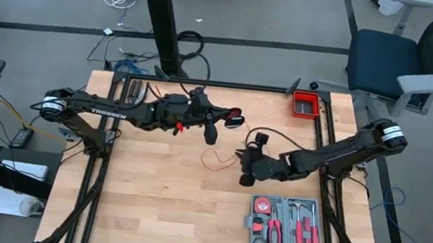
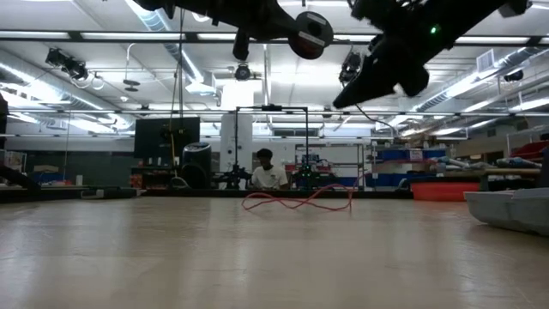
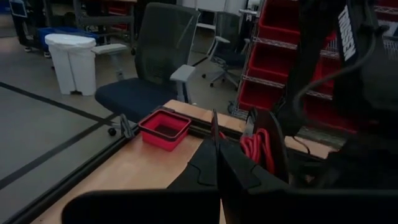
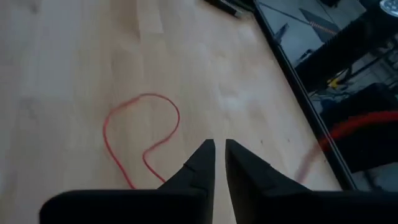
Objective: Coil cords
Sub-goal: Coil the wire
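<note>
The red cord shows in two parts. A small round coil [image 1: 235, 120] hangs high above the table at the end of my left gripper [image 1: 228, 121]. That gripper is shut and points level toward the table's right. A loose stretch [image 1: 214, 157] lies in loops on the wood mid-table [image 2: 296, 202]. My right gripper [image 1: 242, 155] hovers just right of those loops, tilted down, its fingertips [image 4: 205, 149] a narrow slit apart. The loose loop [image 4: 147, 95] runs back under its fingers. A blurred red strand [image 4: 348, 127] passes close by its side. My left gripper [image 3: 216, 121] carries the coil [image 3: 256, 148] beside its shut fingers. The coil is lifted clear of the table [image 2: 309, 34]. The fingers and coil hide the place of contact, so I cannot tell which strand is caught. I cannot tell whether my right gripper touches the cord.
A grey tool case [image 1: 286, 226] with red-handled tools lies open near the table's front right. A red tray [image 1: 306, 106] sits at the far right corner. An office chair [image 1: 382, 63] stands off that corner. A person [image 2: 266, 172] sits in the room behind.
</note>
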You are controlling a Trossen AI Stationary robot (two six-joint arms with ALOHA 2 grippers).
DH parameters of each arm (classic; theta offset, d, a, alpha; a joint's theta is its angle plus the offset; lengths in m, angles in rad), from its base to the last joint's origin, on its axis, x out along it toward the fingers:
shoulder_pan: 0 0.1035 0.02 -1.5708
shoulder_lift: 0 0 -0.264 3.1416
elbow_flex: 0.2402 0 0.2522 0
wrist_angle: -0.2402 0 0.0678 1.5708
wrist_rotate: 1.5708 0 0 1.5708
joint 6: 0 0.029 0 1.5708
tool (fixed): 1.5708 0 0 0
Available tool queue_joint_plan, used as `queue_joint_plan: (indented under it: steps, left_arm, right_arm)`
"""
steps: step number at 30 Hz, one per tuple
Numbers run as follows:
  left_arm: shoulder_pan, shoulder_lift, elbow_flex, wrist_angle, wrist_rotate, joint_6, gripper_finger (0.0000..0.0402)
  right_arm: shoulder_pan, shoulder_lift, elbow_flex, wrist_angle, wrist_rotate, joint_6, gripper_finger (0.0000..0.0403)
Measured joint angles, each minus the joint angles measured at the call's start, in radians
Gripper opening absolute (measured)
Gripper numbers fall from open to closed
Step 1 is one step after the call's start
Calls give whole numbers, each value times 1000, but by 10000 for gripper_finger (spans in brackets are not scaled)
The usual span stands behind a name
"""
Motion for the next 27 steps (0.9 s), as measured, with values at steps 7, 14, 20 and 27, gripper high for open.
queue_joint_plan:
  steps: [7,14,20,27]
  left_arm:
    - [-2,0,0,-8,-3,0,1]
    - [-2,0,0,5,-5,-1,1]
    - [-5,0,0,18,-4,-2,1]
    - [-6,0,0,26,-4,2,1]
  right_arm:
    - [53,-132,0,-141,97,174,60]
    - [59,-163,0,-176,115,253,98]
    - [15,-127,1,-140,114,217,121]
    - [-20,-80,1,-50,92,122,116]
